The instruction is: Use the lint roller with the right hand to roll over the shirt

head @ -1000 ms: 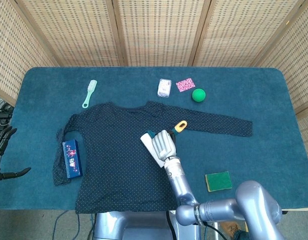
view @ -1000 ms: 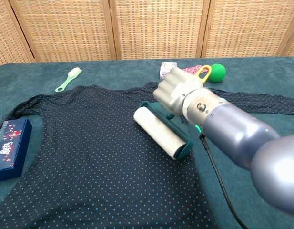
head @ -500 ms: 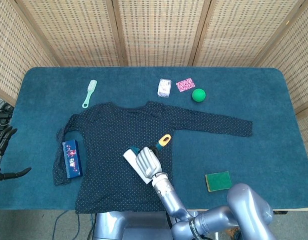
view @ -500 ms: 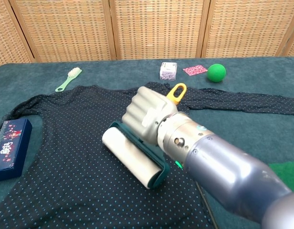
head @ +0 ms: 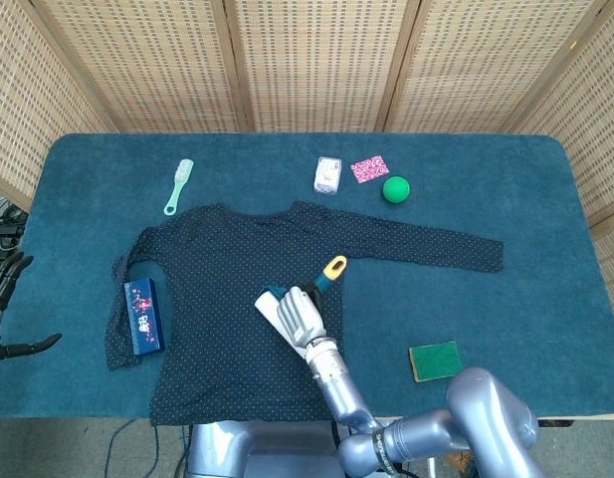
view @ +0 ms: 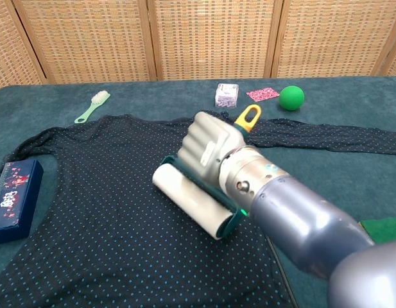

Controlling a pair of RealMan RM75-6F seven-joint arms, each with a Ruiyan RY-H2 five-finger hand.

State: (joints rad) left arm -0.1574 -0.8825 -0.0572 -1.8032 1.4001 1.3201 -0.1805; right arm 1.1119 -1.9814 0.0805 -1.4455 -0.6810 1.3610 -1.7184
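Looks like a staged robot test area, not a lived-in home. Behind the tabletop (head: 545, 199), covered in teal carpet-like cloth, stands a folding woven-cane screen (head: 307, 60). Beyond the tabletop's left edge, bare floor and loose cables (head: 3, 237).

Occlusions and cropping. The right hand (view: 207, 149) wraps the lint roller (view: 194, 202), hiding the middle of its handle; the yellow loop and the white drum show. In the head view the hand (head: 299, 317) covers only part of the drum. The shirt (view: 101, 212) runs off the chest view's lower edge, its far sleeve off the right edge. The green sponge (view: 384, 230) is cut to a corner there. The left hand (head: 6, 299) is cropped by the head view's left edge (finger posture indistinct). Print on the small packet (head: 327, 174) is too small to read.
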